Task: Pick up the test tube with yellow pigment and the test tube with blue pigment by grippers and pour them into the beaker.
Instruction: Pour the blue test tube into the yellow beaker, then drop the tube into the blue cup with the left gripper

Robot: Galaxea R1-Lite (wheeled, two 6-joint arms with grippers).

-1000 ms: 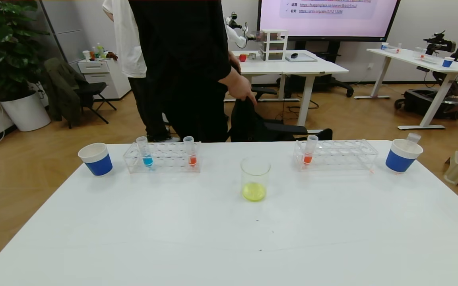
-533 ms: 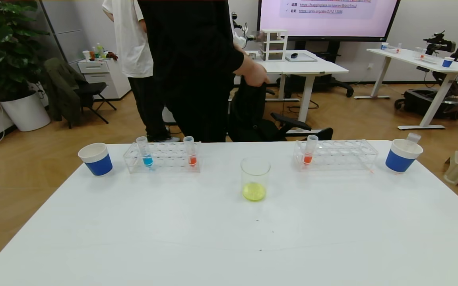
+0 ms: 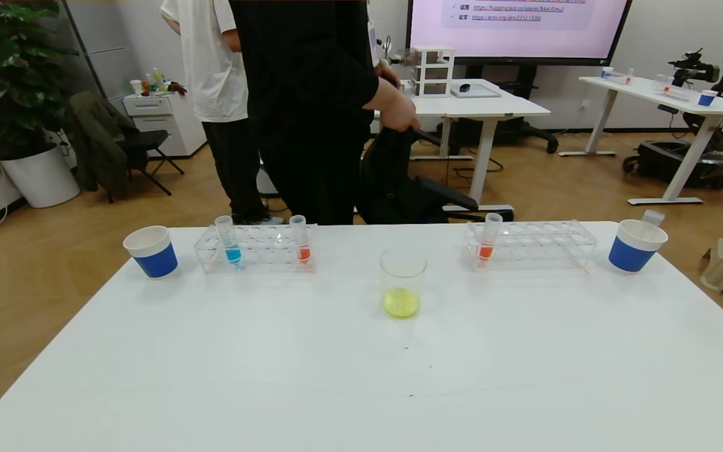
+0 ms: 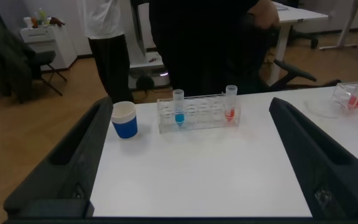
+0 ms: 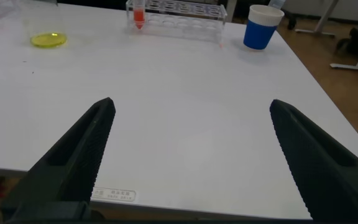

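The test tube with blue pigment (image 3: 230, 242) (image 4: 179, 109) stands upright at the left end of the left clear rack (image 3: 261, 257). The beaker (image 3: 403, 270) stands mid-table with yellow liquid in its bottom (image 5: 48, 40). No yellow-tinted tube shows; the test tube with yellow pigment is hidden. My left gripper (image 4: 190, 104) hangs open and empty over the near left of the table, well short of the left rack. My right gripper (image 5: 192, 102) is open and empty above the table's near right part. Neither gripper shows in the head view.
An orange tube (image 3: 301, 242) shares the left rack; another (image 3: 488, 240) stands in the right rack (image 3: 543, 248). Blue paper cups sit far left (image 3: 152, 252) and far right (image 3: 634, 248), the right one with a clear tube top (image 3: 652, 217) sticking out. A person (image 3: 311, 107) stands behind the table.
The person behind the table has shifted right and moved the dark chair. Tubes, racks, cups and beaker have not moved.
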